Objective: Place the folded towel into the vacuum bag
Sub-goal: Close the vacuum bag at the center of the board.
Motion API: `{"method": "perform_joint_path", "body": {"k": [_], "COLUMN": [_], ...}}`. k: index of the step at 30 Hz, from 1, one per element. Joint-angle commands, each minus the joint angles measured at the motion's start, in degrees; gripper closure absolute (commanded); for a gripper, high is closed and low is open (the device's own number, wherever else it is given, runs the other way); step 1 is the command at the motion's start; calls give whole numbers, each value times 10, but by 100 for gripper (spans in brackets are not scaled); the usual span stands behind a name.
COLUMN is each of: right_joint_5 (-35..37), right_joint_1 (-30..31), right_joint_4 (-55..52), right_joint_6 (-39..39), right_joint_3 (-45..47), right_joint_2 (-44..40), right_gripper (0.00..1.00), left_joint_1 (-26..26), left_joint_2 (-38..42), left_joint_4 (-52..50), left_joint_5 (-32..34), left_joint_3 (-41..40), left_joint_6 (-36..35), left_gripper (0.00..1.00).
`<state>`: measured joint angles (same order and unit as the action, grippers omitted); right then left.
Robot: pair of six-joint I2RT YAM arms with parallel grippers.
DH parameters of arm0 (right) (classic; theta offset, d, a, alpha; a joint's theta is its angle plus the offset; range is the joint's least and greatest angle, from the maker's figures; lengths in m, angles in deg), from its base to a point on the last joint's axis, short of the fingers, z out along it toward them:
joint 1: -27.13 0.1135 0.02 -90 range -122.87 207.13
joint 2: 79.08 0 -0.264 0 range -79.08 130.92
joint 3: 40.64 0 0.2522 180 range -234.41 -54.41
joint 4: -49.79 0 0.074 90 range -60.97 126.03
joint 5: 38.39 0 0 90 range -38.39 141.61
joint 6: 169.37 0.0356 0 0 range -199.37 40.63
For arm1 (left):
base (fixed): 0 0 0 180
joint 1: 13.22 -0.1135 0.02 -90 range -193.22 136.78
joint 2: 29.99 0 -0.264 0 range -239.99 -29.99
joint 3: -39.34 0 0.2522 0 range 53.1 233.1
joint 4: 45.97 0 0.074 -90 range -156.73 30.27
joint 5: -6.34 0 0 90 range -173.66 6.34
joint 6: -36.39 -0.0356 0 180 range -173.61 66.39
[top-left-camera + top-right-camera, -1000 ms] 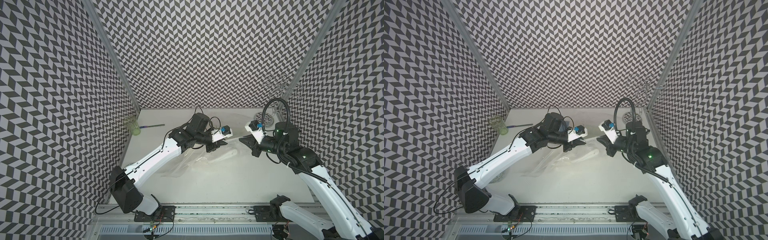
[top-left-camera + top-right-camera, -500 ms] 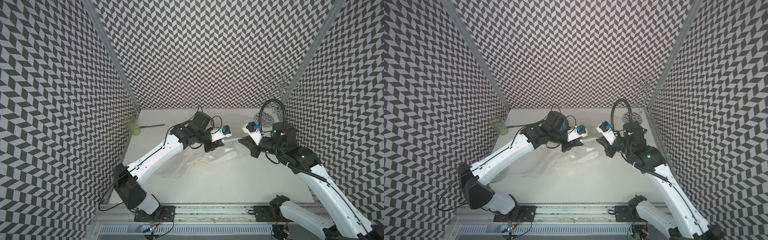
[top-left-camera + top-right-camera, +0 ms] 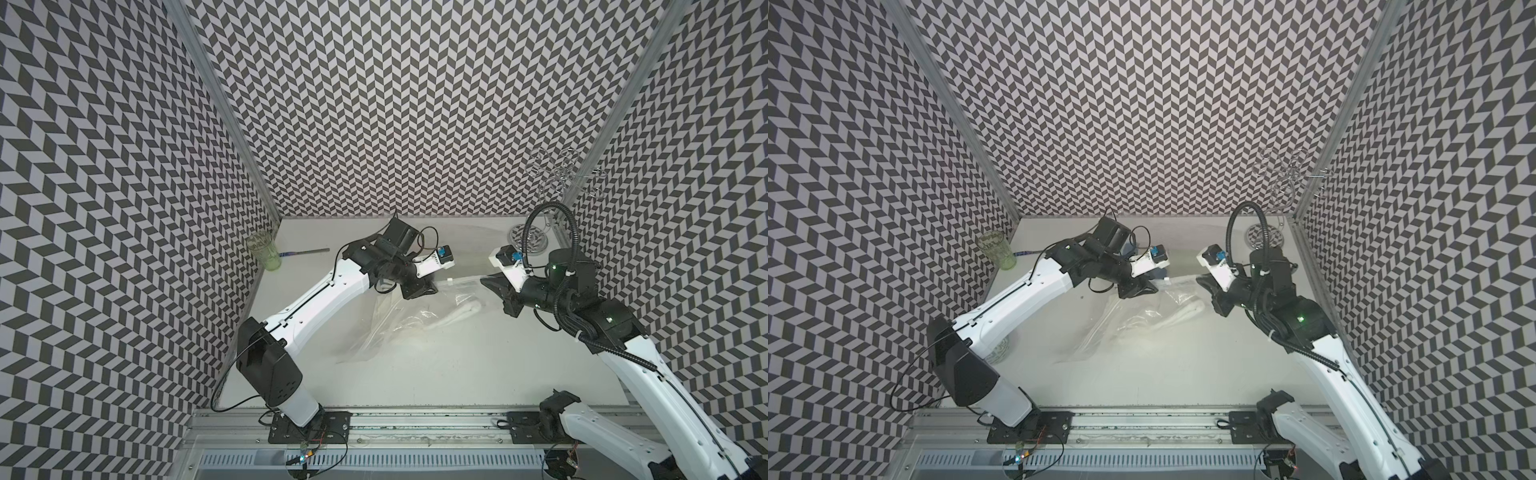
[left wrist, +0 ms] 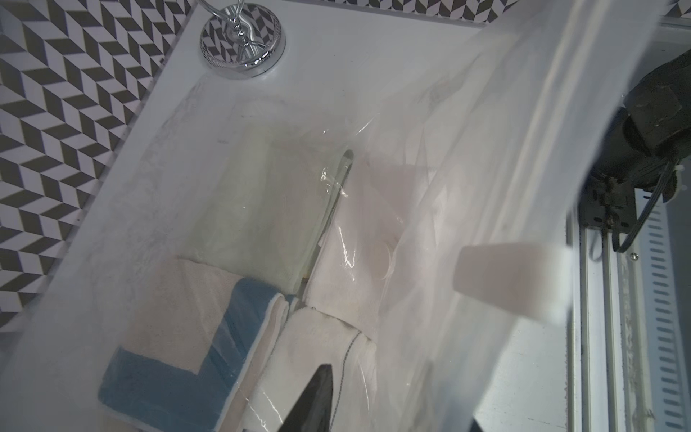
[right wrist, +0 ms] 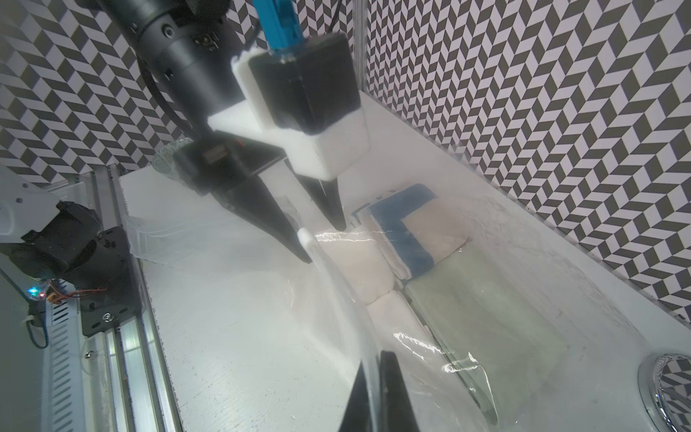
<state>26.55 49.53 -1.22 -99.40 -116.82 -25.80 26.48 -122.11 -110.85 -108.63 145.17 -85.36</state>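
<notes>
Where both top views look down on the table (image 3: 415, 382), the vacuum bag (image 3: 386, 328) lies at its centre. The bag's upper edge is lifted and held only by the right gripper (image 3: 484, 281) at its 3 o'clock end, the left gripper open beside the edge's 9 o'clock end. A white folded towel (image 3: 461, 311) shows through the film at 6 o'clock of that raised edge. A green cup (image 3: 264, 253) stands at 10 o'clock on the table and a chrome stand (image 3: 528, 240) at 2 o'clock. The left wrist view looks through the vacuum bag (image 4: 486, 149) at the white folded towel (image 4: 321, 336). A blue-and-beige towel (image 4: 168, 336) and a pale green towel (image 4: 261, 209) lie just beside it; whether these two are inside the bag cannot be told. The right wrist view shows the left gripper (image 5: 323, 244) with its jaws standing apart, the end of the bag's white zip strip (image 5: 306, 236) just beside one fingertip. The right gripper (image 5: 374, 359) is pinched closed on the bag's film.
</notes>
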Motion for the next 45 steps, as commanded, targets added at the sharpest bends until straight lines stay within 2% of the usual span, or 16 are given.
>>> {"method": "perform_joint_path", "body": {"k": [1, 7, 14, 20, 26, 31, 39, 42, 45], "right_joint_5": [-20, -36, -34, -37, -45, -46, -40, -34, -16], "right_joint_1": [4, 6, 6, 6, 6, 6, 6, 6, 4], "right_joint_4": [53, 58, 57, 57, 61, 62, 65, 70, 78], "right_joint_6": [2, 8, 7, 10, 13, 15, 16, 22, 32], "right_joint_3": [3, 6, 8, 7, 7, 8, 10, 9, 9], "right_joint_2": [-5, -2, -4, -4, -1, 0, 2, 3, 4], "right_gripper": [100, 100, 100, 100, 100, 100, 100, 100, 100], "left_joint_1": [3, 20, 22, 20, 19, 18, 18, 17, 16], "left_joint_2": [10, -32, -24, -35, -39, -44, -39, -34, -23], "left_joint_4": [3, -17, -21, -25, -33, -37, -38, -35, -30], "left_joint_5": [-40, -88, -90, -86, -99, -106, -102, -102, -100], "left_joint_3": [47, 106, 92, 93, 91, 91, 77, 71, 60], "left_joint_6": [3, 1, -5, -7, -10, -12, -13, -13, -12], "left_gripper": [55, 53, 53, 64, 61, 64, 76, 89, 96]}}
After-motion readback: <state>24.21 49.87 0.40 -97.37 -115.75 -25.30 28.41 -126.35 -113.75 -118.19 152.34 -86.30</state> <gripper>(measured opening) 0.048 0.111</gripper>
